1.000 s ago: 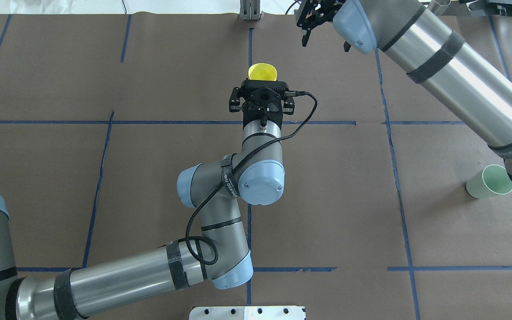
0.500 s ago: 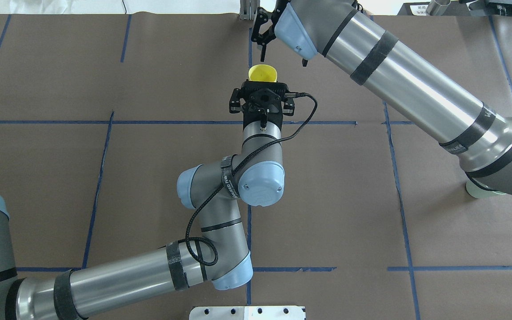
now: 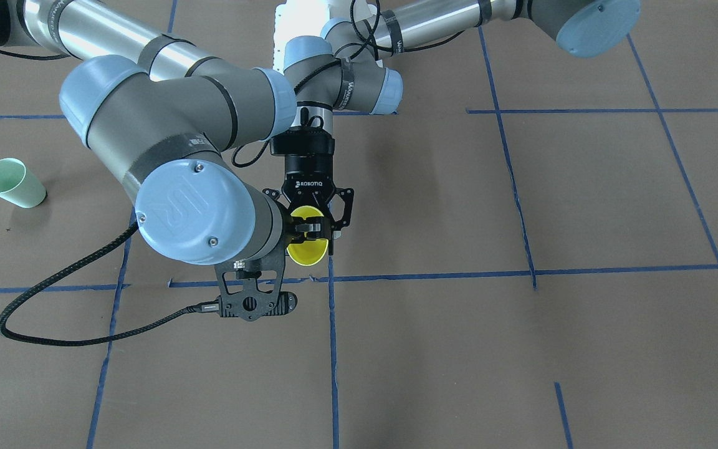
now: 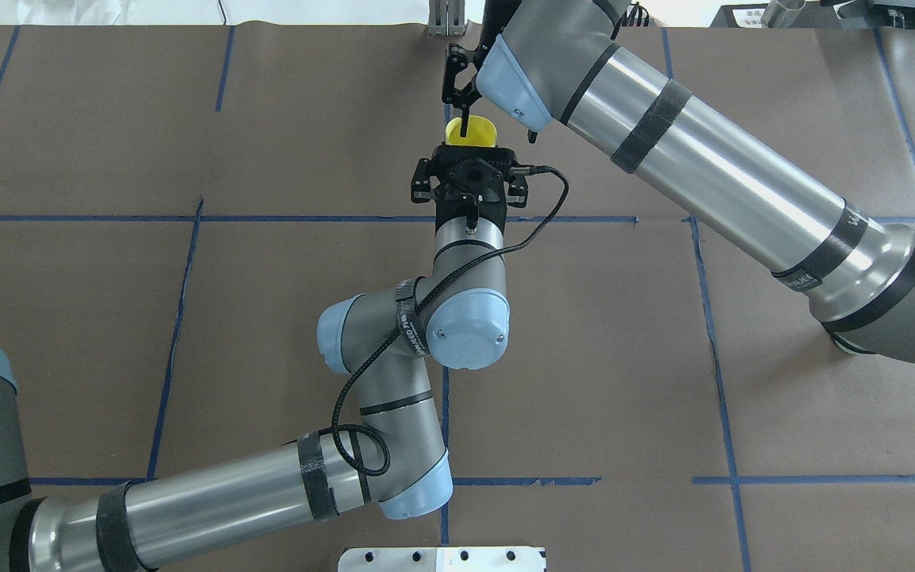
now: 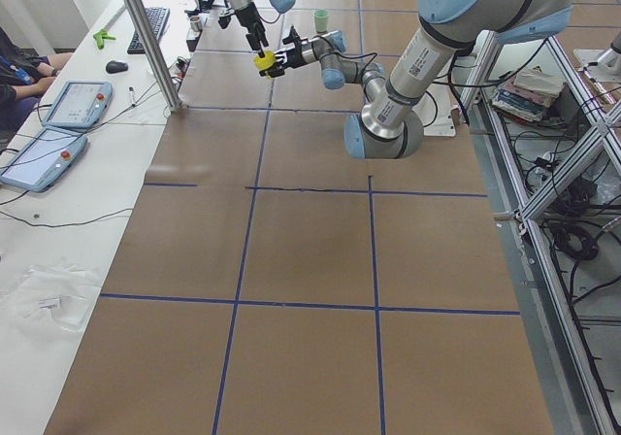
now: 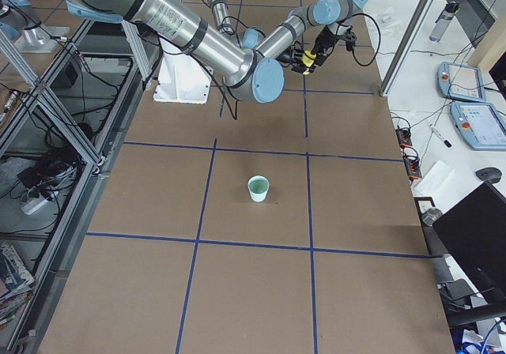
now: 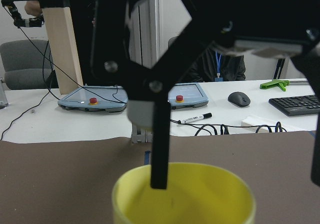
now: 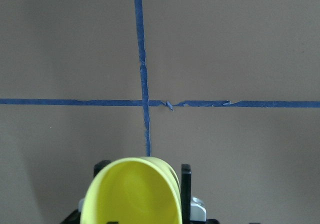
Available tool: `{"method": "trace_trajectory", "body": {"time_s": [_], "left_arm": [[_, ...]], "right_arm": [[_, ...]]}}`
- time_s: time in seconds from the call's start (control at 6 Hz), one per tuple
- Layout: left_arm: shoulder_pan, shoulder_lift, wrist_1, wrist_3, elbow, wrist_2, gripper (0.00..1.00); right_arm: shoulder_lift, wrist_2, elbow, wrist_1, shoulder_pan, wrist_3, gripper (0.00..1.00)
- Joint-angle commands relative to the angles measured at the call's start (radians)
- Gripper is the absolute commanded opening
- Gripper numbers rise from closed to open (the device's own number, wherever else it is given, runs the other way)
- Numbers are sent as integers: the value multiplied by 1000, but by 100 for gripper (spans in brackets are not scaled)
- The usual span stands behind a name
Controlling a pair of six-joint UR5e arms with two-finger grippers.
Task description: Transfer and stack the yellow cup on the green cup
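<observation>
handover spot: yellow cup in the left pincer, right pincer parked at its mouth

left pincer (image 3: 310, 234) is clamped on the yellow cup (image 3: 307, 252) and holds it clear of the brown worktop (image 3: 521, 343), mouth tipped up and toward the operators' side. right pincer (image 4: 498, 135) hangs over it with its jaws wide apart. one finger (image 7: 159, 149) dips inside the cup's mouth, the other sits outside the rim off to the side, so the right one grips nothing. can't tell if the inner finger touches the wall. from the operators' side the held cup is near mid-worktop, just at 12 o'clock of a blue tape line (image 3: 434, 274). the green cup (image 3: 13, 183) stands on the worktop mouth up, at about 9 o'clock from the yellow one and well apart. in the overhead view the right arm covers nearly all of it.
</observation>
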Motion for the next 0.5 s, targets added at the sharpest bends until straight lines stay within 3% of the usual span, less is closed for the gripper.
{"method": "trace_trajectory", "body": {"time_s": [0.0,0.17,0.33], "left_arm": [[1,0,0,0,-1,0,29],[0,0,0,0,-2,-2,29],[1,0,1,0,-5,-2,29]], "right_arm": [[6,1,-1,-4,-1,0,63],[7,-1,2,-4,-4,0,53],[12,-1,1,-4,-4,0,51]]}}
